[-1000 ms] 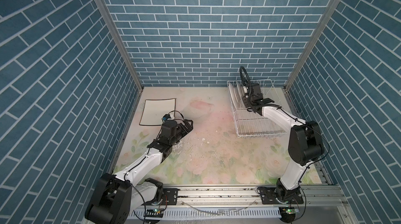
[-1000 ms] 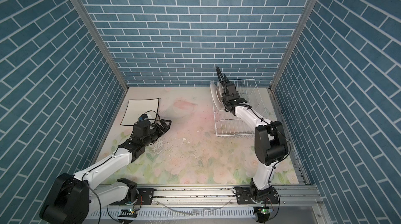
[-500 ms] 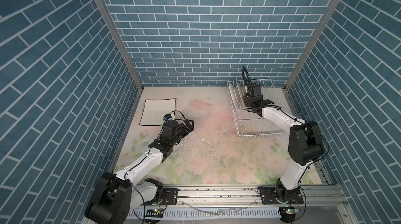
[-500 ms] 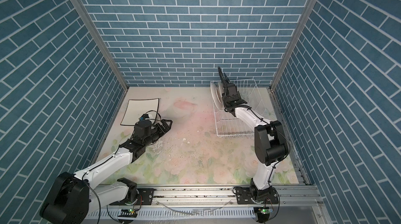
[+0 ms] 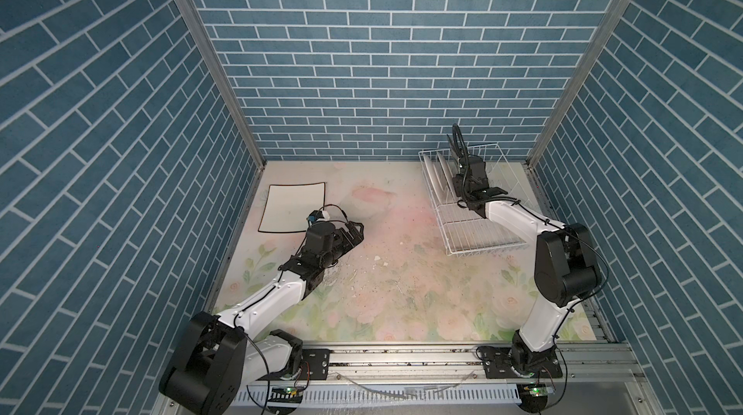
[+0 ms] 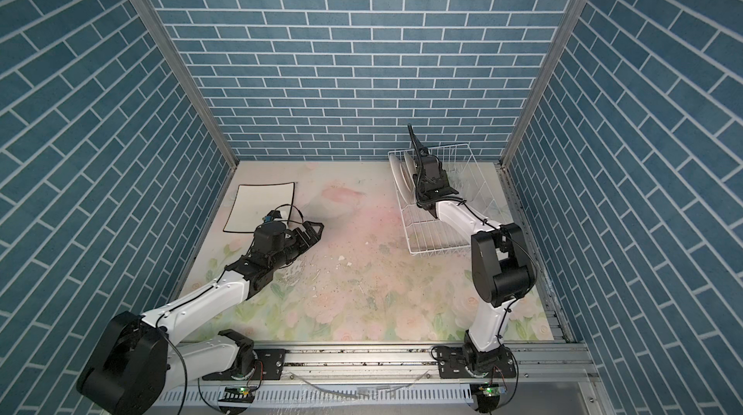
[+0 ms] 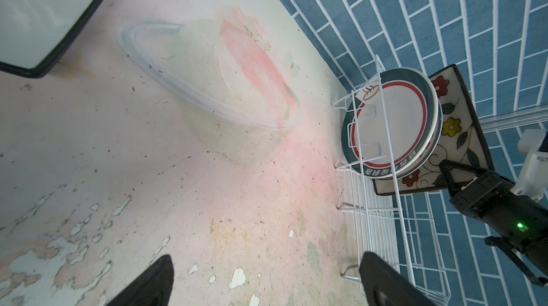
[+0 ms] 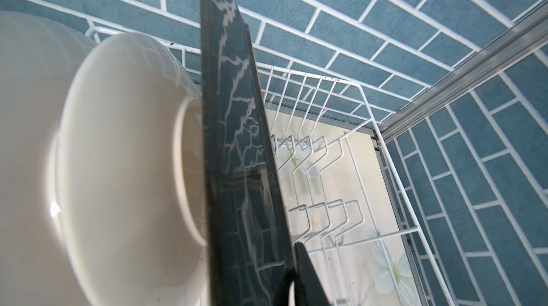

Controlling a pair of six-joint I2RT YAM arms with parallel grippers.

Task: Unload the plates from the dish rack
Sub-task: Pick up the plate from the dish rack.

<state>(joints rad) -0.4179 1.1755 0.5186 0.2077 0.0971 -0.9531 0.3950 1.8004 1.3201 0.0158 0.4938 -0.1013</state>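
Observation:
The white wire dish rack (image 5: 478,232) (image 6: 438,232) stands at the back right. Two round plates (image 5: 436,175) (image 7: 391,120) (image 8: 124,156) stand upright in its far end. Beside them stands a square flowered plate (image 7: 453,117) with a glossy black back (image 8: 234,141), its top edge (image 5: 456,143) above the rack. My right gripper (image 5: 459,157) (image 7: 453,174) (image 8: 281,275) is shut on this plate's edge; one fingertip (image 8: 302,260) shows against the black back, the other is hidden. A plain white square plate (image 5: 291,208) (image 7: 38,8) lies flat at the back left. My left gripper (image 5: 356,232) (image 7: 267,277) hangs open beside it, holding nothing.
Blue brick walls close in the back and both sides. The rack's empty tines (image 8: 326,215) fill the part nearer the right arm. The floral table cover (image 5: 382,272) is worn and flaked in the middle. A metal rail (image 5: 402,356) runs along the front edge.
My right gripper's jaws have closed onto the square flowered plate in the rack. The left arm has barely moved.

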